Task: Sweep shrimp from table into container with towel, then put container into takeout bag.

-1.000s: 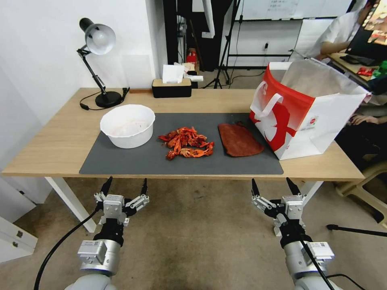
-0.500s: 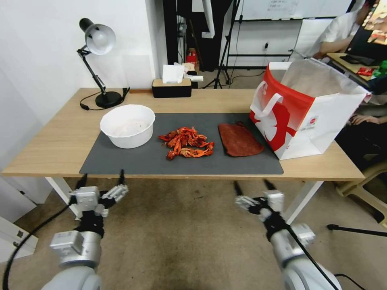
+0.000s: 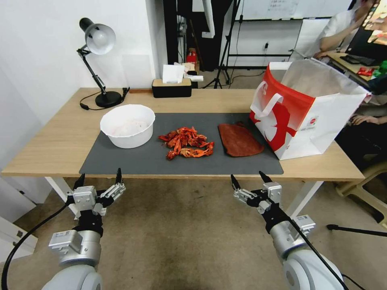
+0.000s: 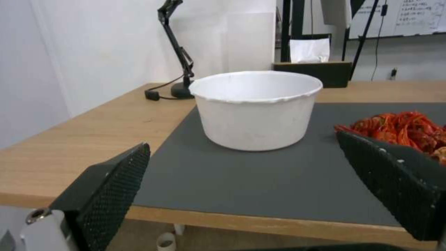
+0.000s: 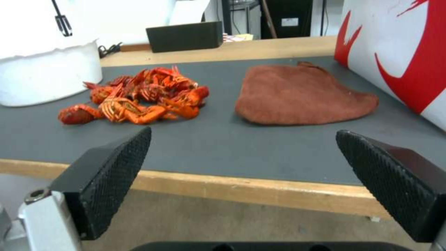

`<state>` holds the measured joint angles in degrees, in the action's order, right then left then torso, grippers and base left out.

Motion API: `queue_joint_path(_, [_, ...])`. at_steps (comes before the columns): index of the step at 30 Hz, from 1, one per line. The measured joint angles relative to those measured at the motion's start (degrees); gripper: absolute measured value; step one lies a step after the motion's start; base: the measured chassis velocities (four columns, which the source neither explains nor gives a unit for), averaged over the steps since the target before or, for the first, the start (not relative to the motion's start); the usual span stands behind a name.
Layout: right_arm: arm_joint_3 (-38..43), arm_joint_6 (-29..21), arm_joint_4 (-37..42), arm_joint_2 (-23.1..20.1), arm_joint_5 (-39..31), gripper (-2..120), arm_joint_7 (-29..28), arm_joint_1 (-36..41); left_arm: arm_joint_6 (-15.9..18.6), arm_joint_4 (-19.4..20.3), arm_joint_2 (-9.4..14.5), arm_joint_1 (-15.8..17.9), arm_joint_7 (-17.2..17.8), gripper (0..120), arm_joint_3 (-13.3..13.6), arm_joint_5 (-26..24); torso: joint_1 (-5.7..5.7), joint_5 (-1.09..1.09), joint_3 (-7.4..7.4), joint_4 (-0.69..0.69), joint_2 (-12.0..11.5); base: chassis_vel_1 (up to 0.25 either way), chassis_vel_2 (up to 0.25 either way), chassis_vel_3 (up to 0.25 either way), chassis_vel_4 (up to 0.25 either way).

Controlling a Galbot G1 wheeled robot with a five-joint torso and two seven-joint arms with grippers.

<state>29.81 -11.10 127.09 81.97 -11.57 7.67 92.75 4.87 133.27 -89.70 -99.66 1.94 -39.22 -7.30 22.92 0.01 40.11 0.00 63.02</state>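
**Both my grippers spread wide in front of the table's near edge**

My left gripper [image 3: 99, 177] hangs just in front of the table [image 3: 48, 149], higher than its top, its fingers spread wide with nothing between them. In the left wrist view it faces the container [image 4: 256, 108], which stands upright on the left part of the dark grey mat [image 3: 145, 161]. Just right of the container, at the mat's middle, lies the pile of shrimp [image 3: 186, 147], not touching it. Beside the shrimp, with a gap between, the towel [image 3: 239, 140] lies flat on the mat. The takeout bag [image 3: 306, 112] stands upright at the mat's right end, close to the towel. My right gripper [image 3: 249, 180] hangs in front of the near edge too, fingers equally spread and empty, facing the towel.
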Motion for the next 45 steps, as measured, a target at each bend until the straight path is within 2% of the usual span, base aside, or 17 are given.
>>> queue_joint_path(10, [0.17, 0.00, -0.82, -0.38, -0.96, 100, -1.01, -0.97, -0.37, -0.75, 0.26, 0.49, -0.77, 100, -0.14, 0.86, -0.01, -0.01, 0.00, 0.00, 0.00, 0.000, 0.000, 0.000, 0.000])
queue_joint_path(17, [0.28, 0.00, -1.27, -1.44, -2.01, 100, -1.18, -1.35, -4.72, -3.31, 6.30, 4.55, -3.07, 100, -2.82, 1.46, -0.01, -0.02, 0.00, 0.01, 0.01, 0.000, 0.000, 0.000, 0.000])
queue_joint_path(20, [0.61, 0.00, -1.47, -2.28, -2.47, 100, -1.18, -1.28, -5.77, -5.95, 13.35, 8.68, -4.20, 100, -4.22, -0.55, -0.01, -0.01, 0.00, -0.01, 0.01, 0.000, 0.000, 0.000, 0.000])
queue_joint_path(21, [0.61, 0.00, -1.47, -2.28, -2.47, 100, -1.18, -1.28, -5.77, -5.95, 13.35, 8.68, -4.20, 100, -4.22, -0.55, -0.01, -0.01, 0.00, -0.01, 0.01, 0.000, 0.000, 0.000, 0.000])
queue_joint_path(24, [0.60, 0.00, -1.73, -2.62, -2.53, 100, -1.19, -1.05, -7.24, -10.80, 23.74, 13.45, -5.78, 100, -3.03, -4.29, -0.01, -0.03, 0.00, 0.00, 0.01, 0.000, 0.000, 0.000, 0.000])
queue_joint_path(25, [0.60, 0.00, -1.73, -2.62, -2.53, 100, -1.19, -1.05, -7.24, -10.80, 23.74, 13.45, -5.78, 100, -3.03, -4.29, -0.01, -0.03, 0.00, 0.00, 0.01, 0.000, 0.000, 0.000, 0.000])
queue_joint_path(28, [0.15, 0.00, -2.07, -2.38, -2.39, 100, -1.12, -1.12, -9.18, -16.16, 37.05, 18.76, -8.72, 100, -0.72, -9.63, 0.00, -0.05, 0.01, 0.00, 0.00, 0.000, 0.000, 0.000, 0.000])
queue_joint_path(29, [-0.05, 0.01, -2.08, -2.14, -2.24, 100, -0.98, -1.06, -10.02, -18.32, 44.38, 21.79, -11.69, 100, -0.18, -12.13, 0.00, 0.00, 0.01, -0.02, 0.00, 0.000, 0.000, 0.000, 0.000])
queue_joint_path(30, [-0.05, 0.01, -2.08, -2.14, -2.24, 100, -0.98, -1.06, -10.02, -18.32, 44.38, 21.79, -11.69, 100, -0.18, -12.13, 0.00, 0.00, 0.01, -0.02, 0.00, 0.000, 0.000, 0.000, 0.000])
queue_joint_path(32, [-0.44, 0.01, -2.09, -1.90, -1.66, 100, -0.68, -0.78, -10.30, -21.32, 52.81, 25.72, -16.80, 100, 0.37, -14.94, 0.00, -0.01, 0.01, -0.03, 0.00, 0.000, 0.000, 0.000, 0.000])
queue_joint_path(33, [-0.44, 0.01, -2.09, -1.90, -1.66, 100, -0.68, -0.78, -10.30, -21.32, 52.81, 25.72, -16.80, 100, 0.37, -14.94, 0.00, -0.01, 0.01, -0.03, 0.00, 0.000, 0.000, 0.000, 0.000])
queue_joint_path(35, [-0.80, 0.01, -2.09, -1.68, -0.94, 100, -0.55, -0.54, -10.44, -24.26, 60.32, 29.45, -27.49, 100, 0.81, -15.64, 0.00, 0.01, 0.01, 0.00, 0.00, 0.000, 0.000, 0.000, 0.000])
queue_joint_path(39, [-1.05, 0.01, -2.09, -1.48, -0.37, 100, -0.50, -0.28, -11.92, -26.99, 65.80, 34.51, -39.16, 100, 4.01, -13.78, 0.00, -0.01, 0.01, 0.02, 0.00, 0.000, 0.000, 0.000, 0.000])
queue_joint_path(41, [-1.19, 0.01, -2.14, -1.23, 0.34, 100, -0.41, 0.20, -13.50, -30.81, 68.57, 45.07, -48.85, 100, 13.33, -9.51, 0.00, -0.04, 0.01, 0.01, 0.00, 0.000, 0.000, 0.000, 0.000])
queue_joint_path(42, [-1.19, 0.01, -2.14, -1.23, 0.34, 100, -0.41, 0.20, -13.50, -30.81, 68.57, 45.07, -48.85, 100, 13.33, -9.51, 0.00, -0.04, 0.01, 0.01, 0.00, 0.000, 0.000, 0.000, 0.000])
queue_joint_path(44, [-1.22, 0.01, -2.15, -0.94, 0.73, 100, -0.34, 0.73, -13.94, -34.33, 68.31, 54.77, -53.12, 100, 21.72, -5.73, 0.00, 0.00, 0.01, -0.01, 0.00, 0.000, 0.000, 0.000, 0.000])
queue_joint_path(45, [-1.22, 0.01, -2.15, -0.94, 0.73, 100, -0.34, 0.73, -13.94, -34.33, 68.31, 54.77, -53.12, 100, 21.72, -5.73, 0.00, 0.00, 0.01, -0.01, 0.00, 0.000, 0.000, 0.000, 0.000])
